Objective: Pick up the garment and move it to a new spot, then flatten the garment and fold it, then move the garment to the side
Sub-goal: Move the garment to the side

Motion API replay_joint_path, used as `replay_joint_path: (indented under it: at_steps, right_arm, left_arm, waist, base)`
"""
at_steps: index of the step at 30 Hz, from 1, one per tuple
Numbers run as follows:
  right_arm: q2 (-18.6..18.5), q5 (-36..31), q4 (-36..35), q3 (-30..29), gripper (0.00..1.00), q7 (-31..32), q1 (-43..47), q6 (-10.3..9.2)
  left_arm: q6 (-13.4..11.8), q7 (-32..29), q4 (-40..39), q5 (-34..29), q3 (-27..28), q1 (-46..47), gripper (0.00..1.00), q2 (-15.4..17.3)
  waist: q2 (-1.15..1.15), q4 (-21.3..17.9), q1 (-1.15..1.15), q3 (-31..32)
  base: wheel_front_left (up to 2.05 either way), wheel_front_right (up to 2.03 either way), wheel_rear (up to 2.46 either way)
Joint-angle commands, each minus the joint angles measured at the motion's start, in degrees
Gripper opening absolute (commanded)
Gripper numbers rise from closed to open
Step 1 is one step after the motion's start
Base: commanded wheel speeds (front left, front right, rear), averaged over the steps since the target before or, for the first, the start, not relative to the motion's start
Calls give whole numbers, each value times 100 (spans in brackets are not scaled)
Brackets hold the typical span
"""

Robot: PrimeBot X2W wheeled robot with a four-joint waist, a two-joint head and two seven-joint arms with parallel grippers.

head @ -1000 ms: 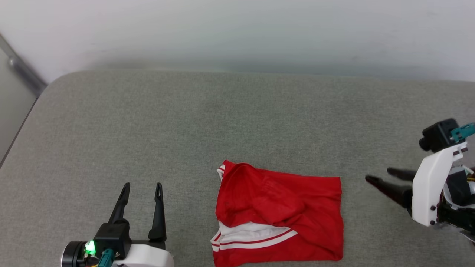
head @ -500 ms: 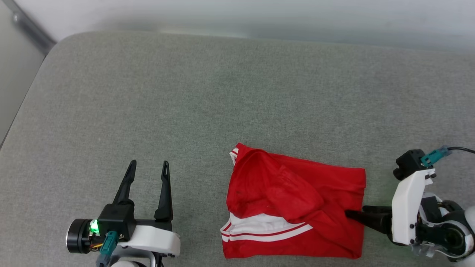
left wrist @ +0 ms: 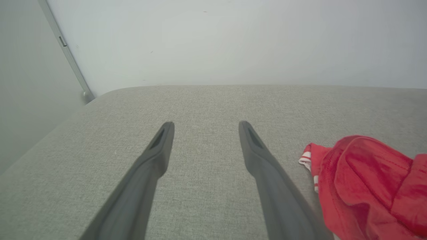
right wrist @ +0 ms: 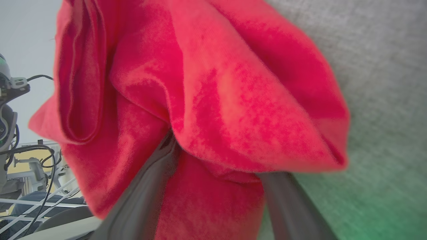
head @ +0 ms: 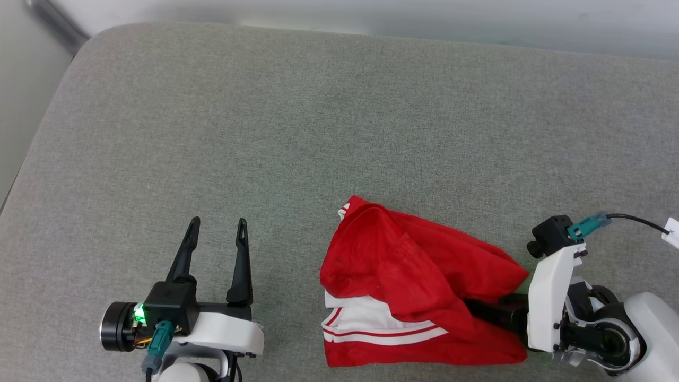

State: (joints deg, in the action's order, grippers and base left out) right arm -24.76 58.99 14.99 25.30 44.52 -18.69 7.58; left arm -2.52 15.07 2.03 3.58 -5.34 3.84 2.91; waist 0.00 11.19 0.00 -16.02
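Garment: a red bundle with white striped trim at its near left. It lies on the grey cushion, near side, right of centre.

Right gripper enters from the right. Its fingers are spread wide, not clamped, and the upper layers drape over them in a hump.

Left gripper rests to the left, well apart from the cloth, fingers parted and empty.

Judgement: a grasp at the right edge is being set up. This fits either the pick-up for a new spot or the final shift aside of a loosely folded bundle.

To do it well: get all layers between the fingers, pinch firmly, then lift slowly so nothing unfurls.
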Motion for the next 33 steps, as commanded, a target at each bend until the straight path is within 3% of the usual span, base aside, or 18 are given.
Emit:
replay_joint_path:
  at_steps: [1, 10, 16, 25, 33]
  right_arm:
    - [84, -56, 250, 276, 0, -25, 187, -16]
    - [-358, 135, -151, 482, 0, -584, -420, -13]
    - [-927, -10, -672, 838, 0, -714, -806, -10]
    - [-1682, -99, -1414, 1198, 0, -577, -1419, -9]
    - [-2321, -408, -1355, 1146, 0, -595, -1879, -10]
  left_arm:
    - [-22, 13, -3, 13, -18, 71, 100, -5]
    - [-92, 13, 41, 29, -13, -139, 100, -5]
    - [-122, 13, 17, 52, 65, -392, 100, -6]
    - [-151, 13, -137, 111, 125, -608, 100, -5]
    - [12, 13, -229, -57, 241, -285, 100, 13]
  waist:
    - [0, 2, 0, 5]
    - [0, -76, 0, 342]
    - [0, -340, 0, 729]
    - [0, -1265, 0, 735]
    - [0, -1977, 0, 225]
  base:
    - [0, 0, 0]
    - [0, 0, 0]
    - [0, 0, 0]
    - [0, 0, 0]
    - [0, 0, 0]
